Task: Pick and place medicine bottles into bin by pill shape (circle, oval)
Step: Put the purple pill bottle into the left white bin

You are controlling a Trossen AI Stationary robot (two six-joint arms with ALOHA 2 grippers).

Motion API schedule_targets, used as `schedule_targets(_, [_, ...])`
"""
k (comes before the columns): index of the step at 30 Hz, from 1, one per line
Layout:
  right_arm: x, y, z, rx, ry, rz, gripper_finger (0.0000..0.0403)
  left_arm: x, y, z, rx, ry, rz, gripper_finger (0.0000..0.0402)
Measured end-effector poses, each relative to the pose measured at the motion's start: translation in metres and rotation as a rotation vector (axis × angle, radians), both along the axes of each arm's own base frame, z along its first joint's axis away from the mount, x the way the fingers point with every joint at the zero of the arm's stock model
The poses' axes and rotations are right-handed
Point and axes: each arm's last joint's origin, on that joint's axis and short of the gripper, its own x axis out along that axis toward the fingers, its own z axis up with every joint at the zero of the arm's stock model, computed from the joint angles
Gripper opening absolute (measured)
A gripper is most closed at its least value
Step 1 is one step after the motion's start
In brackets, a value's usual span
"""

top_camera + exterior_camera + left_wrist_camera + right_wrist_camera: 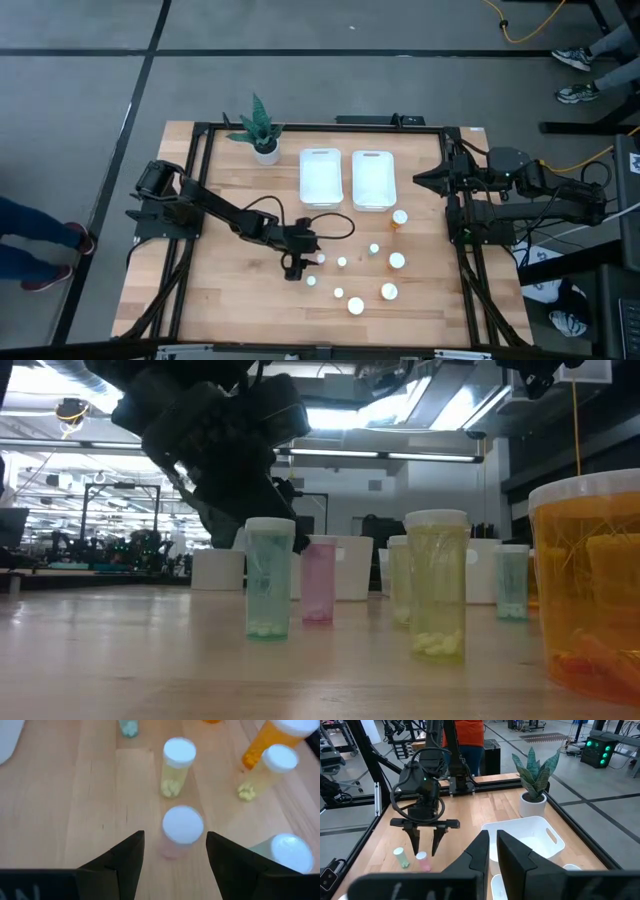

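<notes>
Hovering half open, left pincer [175, 851] straddles pink bottle [181, 831] at lower centre of bench [75, 795], gripping nothing. Light, stiff, slick plastic, tippy; best taken below cap. Right pincer [492, 852] shut, empty.

- We see even, bright overhead light on the tabletop [230, 300], with soft shadows.
- Ceiling lights [430, 405] glare at twelve o'clock in the low view.
- The nearest amber bottle [590, 580] blurs.

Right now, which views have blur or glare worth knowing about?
Low view: the nearest amber bottle is soft and cropped, and ceiling lights flare behind. Left wrist view: the pink bottle between the left tool fingers is blurred. High view is evenly lit.
</notes>
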Motion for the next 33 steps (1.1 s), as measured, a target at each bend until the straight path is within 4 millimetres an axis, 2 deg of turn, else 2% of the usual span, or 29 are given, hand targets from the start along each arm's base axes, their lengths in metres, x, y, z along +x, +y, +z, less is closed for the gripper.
schedule_targets(5, [0.0,0.0,0.0,0.0,0.0,0.0,0.0039,0.004,-0.001,-0.006,-0.012,-0.017,-0.009,0.0205])
schedule_targets(9, [0.0,0.0,0.0,0.0,-0.001,0.0,0.0039,0.007,-0.003,-0.018,-0.014,0.0,-0.018,0.0205])
schedule_targets(25, [0.0,0.0,-0.001,0.001,0.01,0.001,0.0039,0.01,-0.003,-0.013,0.018,-0.067,-0.037,0.0205])
schedule_targets(33, [0.0,0.0,-0.001,0.001,0.01,0.001,0.0039,0.01,-0.003,-0.013,0.018,-0.068,-0.036,0.016])
